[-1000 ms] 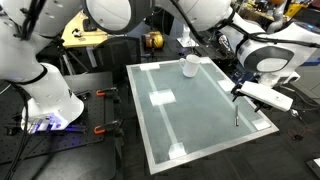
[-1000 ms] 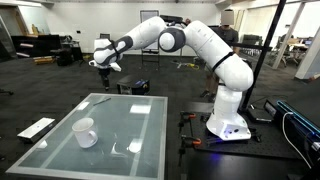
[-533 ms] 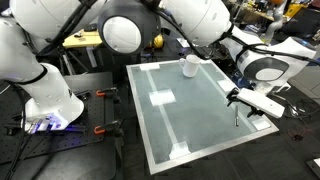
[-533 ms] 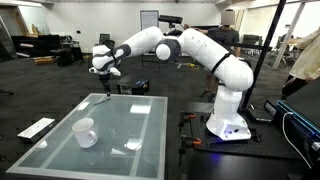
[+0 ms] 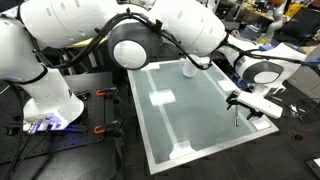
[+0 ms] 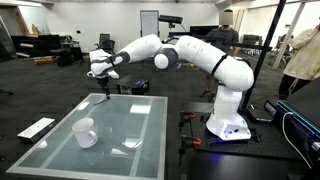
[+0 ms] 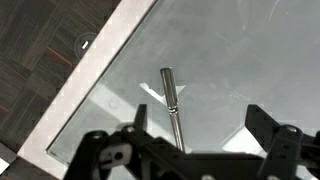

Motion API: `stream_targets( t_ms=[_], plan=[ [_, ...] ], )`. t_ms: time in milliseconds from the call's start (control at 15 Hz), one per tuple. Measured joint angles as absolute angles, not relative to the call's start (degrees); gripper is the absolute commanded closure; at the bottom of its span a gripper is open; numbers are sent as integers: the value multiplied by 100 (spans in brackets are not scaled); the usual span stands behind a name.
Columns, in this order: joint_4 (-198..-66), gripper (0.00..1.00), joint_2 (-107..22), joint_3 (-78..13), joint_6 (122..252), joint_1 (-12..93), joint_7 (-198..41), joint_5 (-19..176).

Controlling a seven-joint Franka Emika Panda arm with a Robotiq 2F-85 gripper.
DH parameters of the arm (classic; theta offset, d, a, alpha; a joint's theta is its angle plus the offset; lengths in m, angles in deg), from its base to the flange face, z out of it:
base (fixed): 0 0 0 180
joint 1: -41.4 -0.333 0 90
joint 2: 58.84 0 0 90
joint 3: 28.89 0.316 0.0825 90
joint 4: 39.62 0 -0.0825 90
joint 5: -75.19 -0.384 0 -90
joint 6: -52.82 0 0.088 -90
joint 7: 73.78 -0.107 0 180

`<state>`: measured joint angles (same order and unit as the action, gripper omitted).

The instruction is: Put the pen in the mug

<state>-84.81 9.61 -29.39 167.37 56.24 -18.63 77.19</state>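
Hovers over glass surface (image 7: pixel 230 60), pincer (image 7: pixel 196 116) spread apart above pen (image 7: pixel 172 98) lying flat; white mug (image 6: pixel 84 132) stands well apart.

Dark carpet (image 6: pixel 40 90), glass table (image 6: pixel 135 118), pale walls (image 6: pixel 70 20)

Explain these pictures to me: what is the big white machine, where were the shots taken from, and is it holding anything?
The white machine is a jointed robot arm; at its end sits a gripper, a claw with two fingers. Two pictures come from cameras in the room, on different sides of the glass table. The third comes from a camera on the wrist, looking down past the fingers. On the glass lie a thin silver pen near one edge, a small white mug well away from it, and white reflections of the lights. The gripper is open over the pen, holding nothing.
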Motion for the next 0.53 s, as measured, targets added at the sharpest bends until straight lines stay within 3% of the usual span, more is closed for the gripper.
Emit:
stream_targets(
  t_ms=[533],
  plan=[
    [-7817, 0, 1440, -2939, 16737, 5565, -1863, 7777]
  ],
)
